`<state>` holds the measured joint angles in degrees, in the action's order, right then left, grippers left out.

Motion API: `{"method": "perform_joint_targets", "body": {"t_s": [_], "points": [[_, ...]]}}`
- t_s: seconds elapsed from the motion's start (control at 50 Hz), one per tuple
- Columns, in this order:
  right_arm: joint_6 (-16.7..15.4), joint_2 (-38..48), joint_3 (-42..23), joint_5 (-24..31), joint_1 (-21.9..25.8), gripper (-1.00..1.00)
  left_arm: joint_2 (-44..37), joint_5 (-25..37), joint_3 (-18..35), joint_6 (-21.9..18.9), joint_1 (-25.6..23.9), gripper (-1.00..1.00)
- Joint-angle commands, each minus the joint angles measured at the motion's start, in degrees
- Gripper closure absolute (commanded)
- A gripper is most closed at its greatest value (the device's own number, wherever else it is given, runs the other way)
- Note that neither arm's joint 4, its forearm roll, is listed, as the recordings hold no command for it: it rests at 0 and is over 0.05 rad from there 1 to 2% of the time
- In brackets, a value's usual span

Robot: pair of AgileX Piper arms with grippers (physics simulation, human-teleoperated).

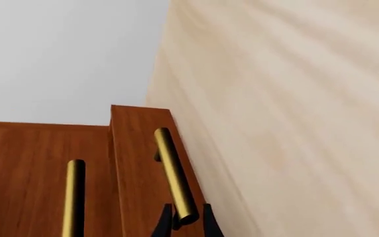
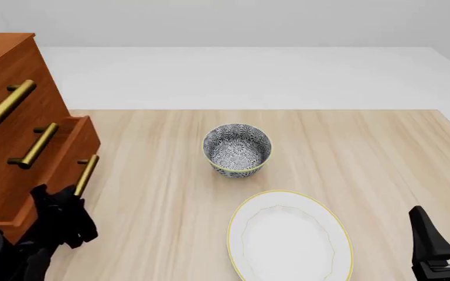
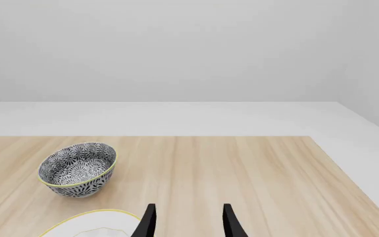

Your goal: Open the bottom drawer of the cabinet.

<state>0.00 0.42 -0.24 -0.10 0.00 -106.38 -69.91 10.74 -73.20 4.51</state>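
The bottom drawer (image 2: 67, 153), lowest in the cabinet (image 2: 6, 88) at the surface's far left, is already slightly drawn out. Its handle (image 1: 175, 174), long axis along the front, appears clamped by the left pincer (image 1: 188, 223). The right pincer (image 3: 186, 219), well apart, is spread.

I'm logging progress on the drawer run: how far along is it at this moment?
Done: the left gripper is shut on the bottom drawer's brass handle. In hand: the drawer sticks out a little from the cabinet. Left: pulling it out further. The right gripper is open and idle.
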Motion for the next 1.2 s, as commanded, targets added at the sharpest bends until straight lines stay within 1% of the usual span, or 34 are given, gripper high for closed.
{"method": "perform_joint_targets", "body": {"t_s": [0.02,1.2], "points": [[0.0,0.0,0.0,0.0,0.0,-1.0,-3.0,0.3,1.5,-0.3,-4.3,1.0],[0.0,0.0,0.0,0.0,0.0,-1.0,-2.5,0.2,0.7,0.8,-6.0,1.0]]}}
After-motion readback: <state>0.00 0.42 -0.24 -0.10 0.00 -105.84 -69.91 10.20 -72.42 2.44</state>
